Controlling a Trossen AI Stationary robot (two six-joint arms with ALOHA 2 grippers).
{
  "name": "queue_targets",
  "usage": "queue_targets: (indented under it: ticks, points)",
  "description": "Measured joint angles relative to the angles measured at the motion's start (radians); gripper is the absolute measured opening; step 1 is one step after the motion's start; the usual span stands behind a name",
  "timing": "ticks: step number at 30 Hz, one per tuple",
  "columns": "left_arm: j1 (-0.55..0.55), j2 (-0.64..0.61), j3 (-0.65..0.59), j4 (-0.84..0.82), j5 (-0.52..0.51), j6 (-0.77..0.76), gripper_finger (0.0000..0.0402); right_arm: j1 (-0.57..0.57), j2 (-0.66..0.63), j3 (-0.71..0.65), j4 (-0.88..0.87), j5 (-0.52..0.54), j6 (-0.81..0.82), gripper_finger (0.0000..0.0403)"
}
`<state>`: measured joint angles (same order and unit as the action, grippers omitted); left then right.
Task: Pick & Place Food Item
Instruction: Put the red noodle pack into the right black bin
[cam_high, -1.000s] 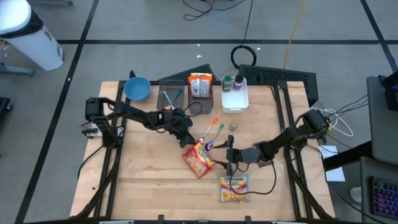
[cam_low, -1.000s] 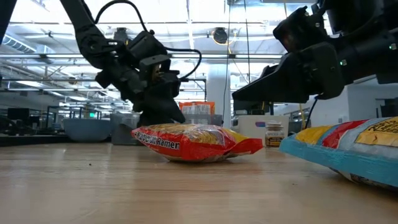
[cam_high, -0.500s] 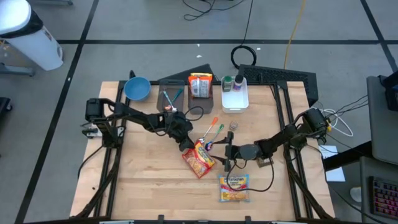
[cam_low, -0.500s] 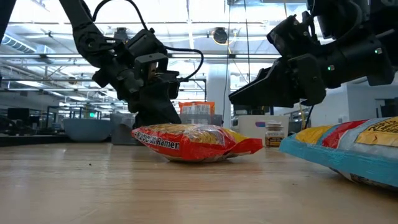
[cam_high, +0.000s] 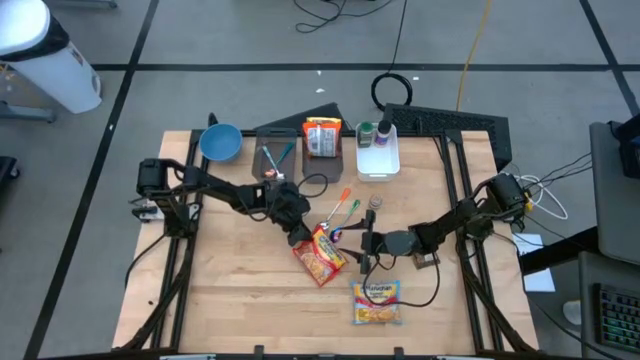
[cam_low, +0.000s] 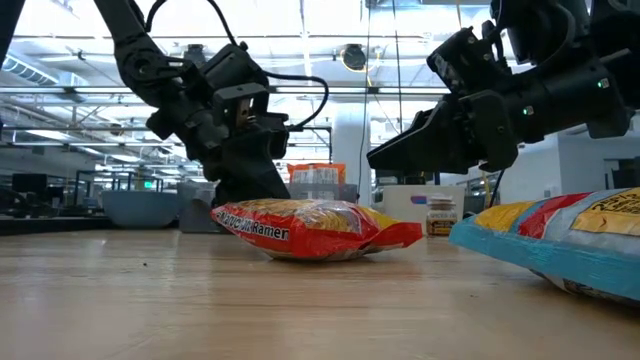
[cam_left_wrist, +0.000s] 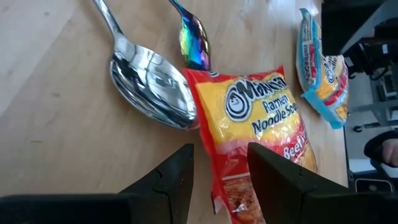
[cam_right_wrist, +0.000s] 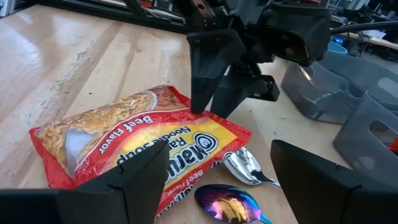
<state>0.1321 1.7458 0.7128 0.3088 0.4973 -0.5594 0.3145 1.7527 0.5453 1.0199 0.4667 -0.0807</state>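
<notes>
High camera: overhead, facing straight down, far enough to take in the whole table (cam_high: 240, 290) and surrounding floor. Low camera: at tabletop level, facing across into the room, close to the red packet (cam_low: 310, 228). Left wrist camera: just above the wood, close on that packet (cam_left_wrist: 261, 134) and a spoon (cam_left_wrist: 149, 78). Right wrist camera: low, facing the left gripper (cam_right_wrist: 211, 102) across the same packet (cam_right_wrist: 134, 140). All four share the packet (cam_high: 320, 255).

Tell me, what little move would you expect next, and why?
Probably the left gripper closes on the red ramen packet. Its fingers already stand on either side of the packet's edge with a gap showing. The right gripper hovers open just beside the packet, near the spoons.
</notes>
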Motion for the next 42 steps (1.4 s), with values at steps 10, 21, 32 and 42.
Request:
queue_targets:
  ticks: [10, 21, 32, 42]
  points:
    - [-0.004, 0.0, 0.0, -0.023, -0.011, 0.0, 0.0156, 0.001, 0.0, 0.0, 0.0, 0.0, 0.004, 0.0274]
    - [-0.004, 0.0, 0.0, -0.022, -0.008, 0.005, 0.0156, 0.001, 0.0, 0.0, 0.0, 0.0, 0.008, 0.0274]
    - [-0.004, 0.0, 0.0, -0.021, -0.005, 0.009, 0.0156, 0.001, 0.0, 0.0, 0.0, 0.0, 0.008, 0.0274]
    - [-0.01, 0.0, 0.0, -0.021, 0.0, 0.027, 0.0156, 0.001, 0.0, 0.0, 0.0, 0.0, 0.008, 0.0274]
